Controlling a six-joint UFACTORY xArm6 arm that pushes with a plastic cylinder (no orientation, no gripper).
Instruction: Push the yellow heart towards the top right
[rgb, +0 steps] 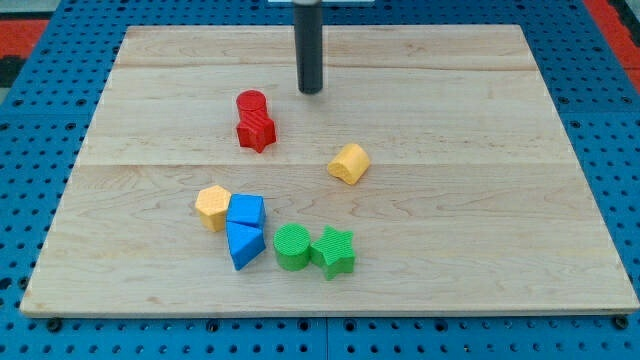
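The yellow heart (349, 163) lies near the middle of the wooden board (480, 200). My tip (311, 91) is the lower end of a dark rod coming down from the view's top. It stands above and a little left of the heart, well apart from it. It is just to the right of the red cylinder (251, 103).
A red star-like block (257, 130) touches the red cylinder from below. At lower left sit a yellow hexagon block (213, 207), a blue block (246, 212), a blue triangle (244, 244), a green cylinder (293, 247) and a green star (334, 251). Blue pegboard (30, 120) surrounds the board.
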